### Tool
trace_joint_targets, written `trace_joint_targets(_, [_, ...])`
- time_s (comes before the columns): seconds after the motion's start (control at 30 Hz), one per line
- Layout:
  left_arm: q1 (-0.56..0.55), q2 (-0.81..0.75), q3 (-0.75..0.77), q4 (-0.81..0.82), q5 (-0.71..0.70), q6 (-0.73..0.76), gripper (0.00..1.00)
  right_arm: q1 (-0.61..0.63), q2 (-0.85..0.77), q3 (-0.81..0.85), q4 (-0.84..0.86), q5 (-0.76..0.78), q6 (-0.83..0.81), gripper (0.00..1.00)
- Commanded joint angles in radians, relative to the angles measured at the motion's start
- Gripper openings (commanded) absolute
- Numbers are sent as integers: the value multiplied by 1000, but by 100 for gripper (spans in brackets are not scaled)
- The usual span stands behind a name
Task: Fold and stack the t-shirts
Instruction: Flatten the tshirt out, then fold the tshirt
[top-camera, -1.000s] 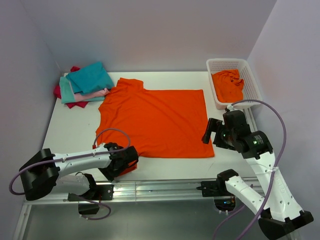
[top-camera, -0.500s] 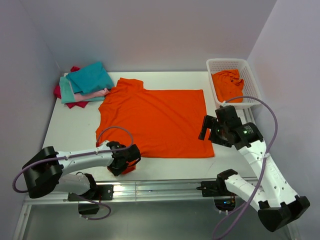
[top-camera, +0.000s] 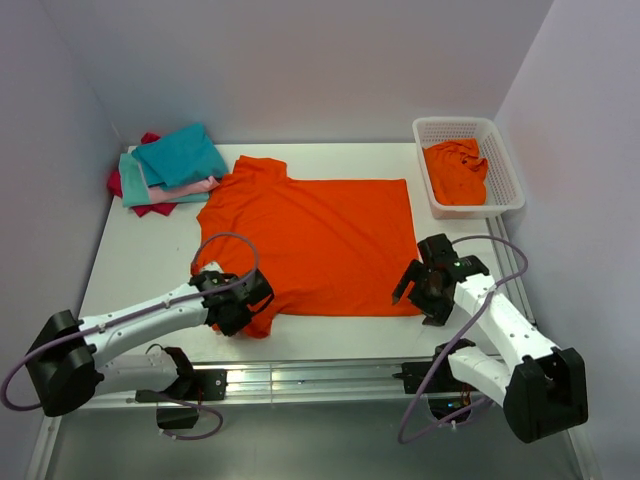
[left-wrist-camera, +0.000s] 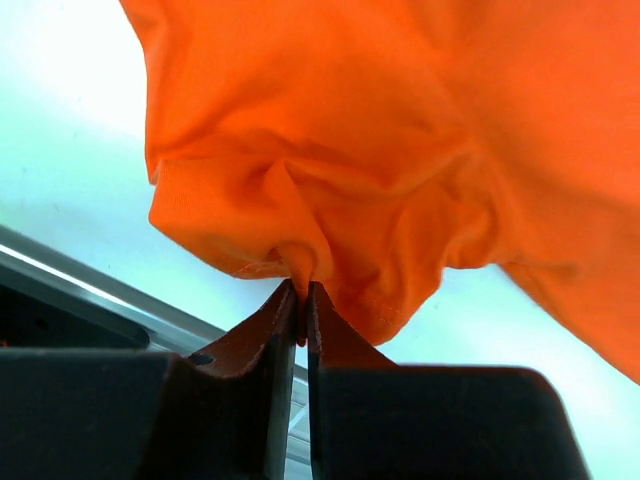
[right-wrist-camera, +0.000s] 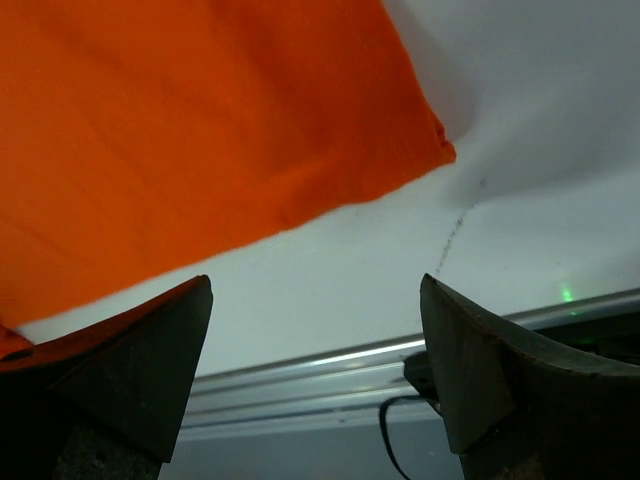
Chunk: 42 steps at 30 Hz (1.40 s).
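A bright orange t-shirt (top-camera: 320, 240) lies spread flat across the middle of the table. My left gripper (top-camera: 250, 303) is shut on its near left sleeve (left-wrist-camera: 300, 240), which bunches above the closed jaws and is lifted a little. My right gripper (top-camera: 418, 298) is open and empty just above the shirt's near right corner (right-wrist-camera: 425, 150). Folded teal, pale pink and crimson t-shirts (top-camera: 170, 168) are stacked at the far left. Another orange t-shirt (top-camera: 456, 170) lies crumpled in the basket.
A white lattice basket (top-camera: 505, 180) stands at the far right. The table's near edge with a metal rail (top-camera: 320, 372) runs just below both grippers. Walls close in the left, back and right sides.
My left gripper moved up and slightly toward the far side, dragging the pinched sleeve onto the shirt's edge. My right gripper moved toward the near edge and lowered over the shirt's near right corner.
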<state>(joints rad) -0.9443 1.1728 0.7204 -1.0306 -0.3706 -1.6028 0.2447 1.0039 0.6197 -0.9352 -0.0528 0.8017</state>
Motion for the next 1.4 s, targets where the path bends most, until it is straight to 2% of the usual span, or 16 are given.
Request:
trace_joint_targets(0.0, [38,-51,-12,20,-25,99,13,-38,21,-3,95,37,82,91])
trace_joint_targets(0.27, [140,-133,-45,29,-22,196,13,-47,120,-28,131,131,165,89])
trace_joint_targets(0.57, [157,-110,-22,50,-13,248,13,-82,104,-87,165,197,189,81])
trace_joint_targets(0.77, [167,-98,-16,55,-14,259,12,-127,111,-120,214,203,171,64])
trace_joint_targets(0.9, [170,-96,-12,53,-17,262,12,-136,139,-124,237,200,160,49])
trace_joint_targets(0.93, [171,-94,-10,52,-17,262,11,-136,142,-123,240,200,162,39])
trace_joint_targets(0.97, [173,-94,-10,52,-19,262,11,-136,144,-121,242,200,160,18])
trace_joint_targets(1.03, [176,-91,-6,50,-21,262,11,-139,150,-115,230,206,159,2])
trace_joint_targets(1.23, [180,-102,27,8,-5,268,8,-140,108,-80,162,215,148,0])
trace_joint_targets(1.37, [180,-96,106,-83,6,267,4,-142,87,-43,96,200,149,0])
